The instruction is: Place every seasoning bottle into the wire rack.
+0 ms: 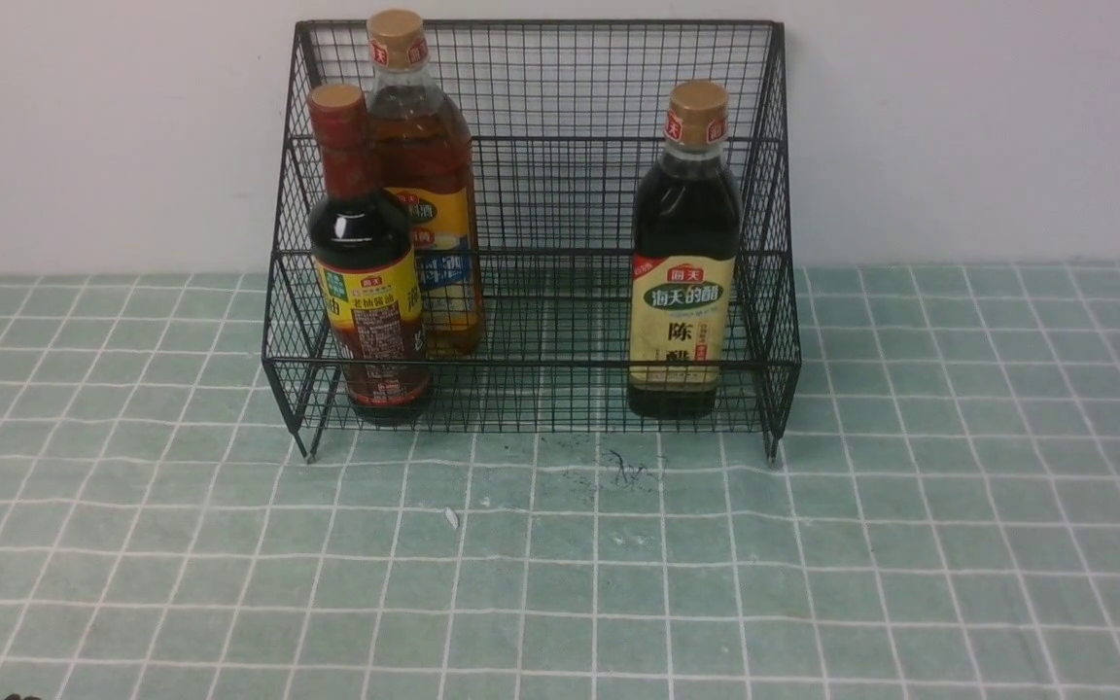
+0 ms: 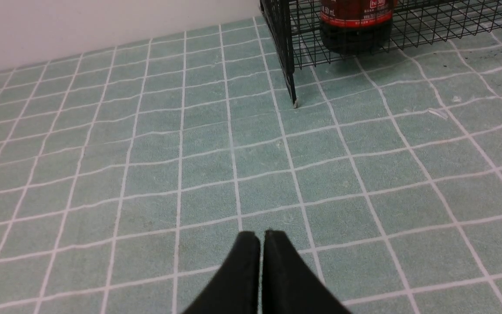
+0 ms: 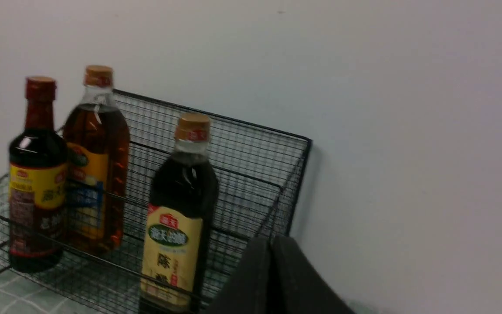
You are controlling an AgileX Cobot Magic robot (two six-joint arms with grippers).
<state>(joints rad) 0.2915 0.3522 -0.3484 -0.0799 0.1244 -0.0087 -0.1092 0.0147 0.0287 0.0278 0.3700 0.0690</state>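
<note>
I see all three bottles standing upright inside the wire rack (image 1: 531, 194), which backs against the wall. The red-necked bottle (image 1: 366, 262) sits at the front left, touching the amber bottle (image 1: 424, 185) behind it. The dark bottle (image 1: 684, 253) stands at the right, well apart from them. My left fingers (image 2: 262, 244) and right fingers (image 3: 270, 248) are together, holding nothing. The green desk (image 1: 560, 583) before the rack's front edge lies open.

We see the red-wrapped dark glass bottle (image 2: 355, 26) cut off at the left wrist view's edge, label print unreadable.
</note>
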